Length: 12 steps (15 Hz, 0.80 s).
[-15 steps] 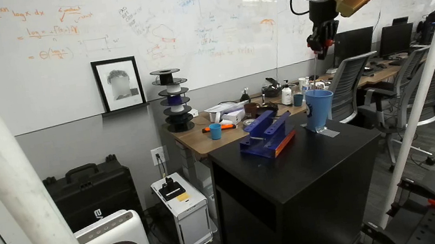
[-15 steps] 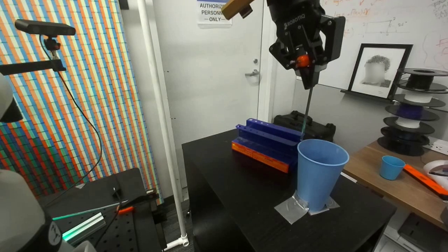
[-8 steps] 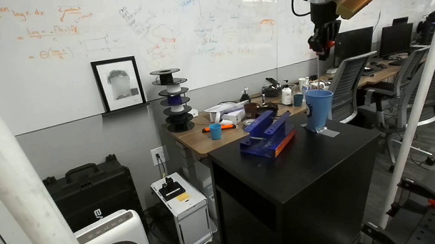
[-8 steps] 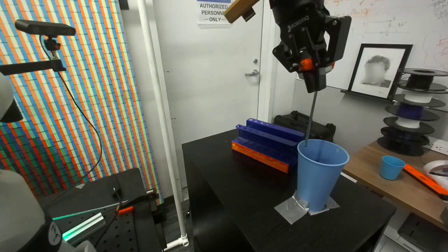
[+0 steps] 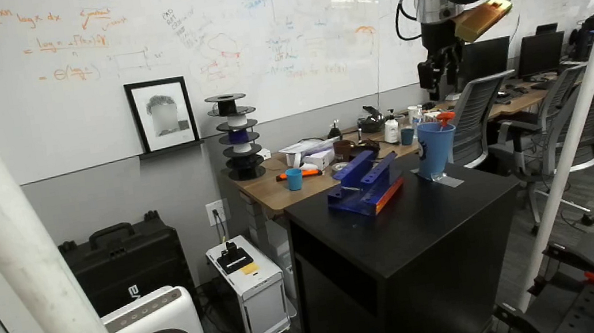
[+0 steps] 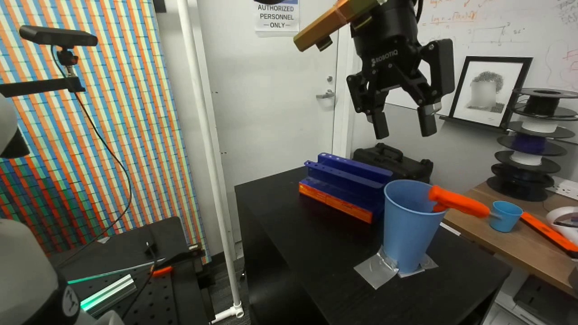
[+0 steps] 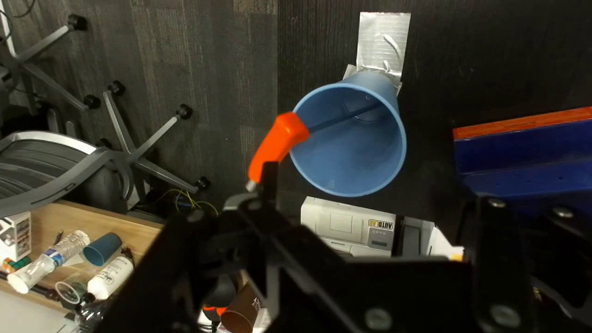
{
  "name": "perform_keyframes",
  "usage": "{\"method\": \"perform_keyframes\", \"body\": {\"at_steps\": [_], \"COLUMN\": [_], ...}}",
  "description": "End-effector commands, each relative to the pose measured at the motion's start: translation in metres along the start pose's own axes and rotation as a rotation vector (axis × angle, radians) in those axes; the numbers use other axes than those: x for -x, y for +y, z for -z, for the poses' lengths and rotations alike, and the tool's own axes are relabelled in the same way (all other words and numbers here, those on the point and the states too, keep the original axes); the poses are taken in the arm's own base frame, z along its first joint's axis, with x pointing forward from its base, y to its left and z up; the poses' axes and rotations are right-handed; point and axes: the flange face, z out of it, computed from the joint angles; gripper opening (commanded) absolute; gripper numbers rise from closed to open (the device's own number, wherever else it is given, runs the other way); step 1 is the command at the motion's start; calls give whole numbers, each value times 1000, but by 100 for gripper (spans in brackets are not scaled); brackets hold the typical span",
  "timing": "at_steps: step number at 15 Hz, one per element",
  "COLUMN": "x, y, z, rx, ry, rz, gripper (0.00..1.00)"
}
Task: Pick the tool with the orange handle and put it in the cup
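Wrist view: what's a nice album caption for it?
Orange-handled tool slants into a blue cup, handle jutting past the rim, silver tape at the base.

One tall blue cup, one orange-handled implement, one portrait, perhaps three chairs

Dk-blue bracket w/ orange side nr far lt edge of worktop, in an exterior view — silver tape nr far rt edge. Spool stack past lt corner — on wood desk.
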Motion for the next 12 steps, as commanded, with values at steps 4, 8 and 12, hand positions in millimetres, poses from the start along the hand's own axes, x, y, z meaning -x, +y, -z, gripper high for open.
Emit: {"method": "perform_keyframes", "body": {"at_steps": [4,8,12], "x": [-3,-7,-7], "y": [1,-18,-23], "z": [39,75,67], "rx": [-117,-304,-280], "ry": [55,130,121], "rz": [72,161,146], "gripper": [100,99,100]}}
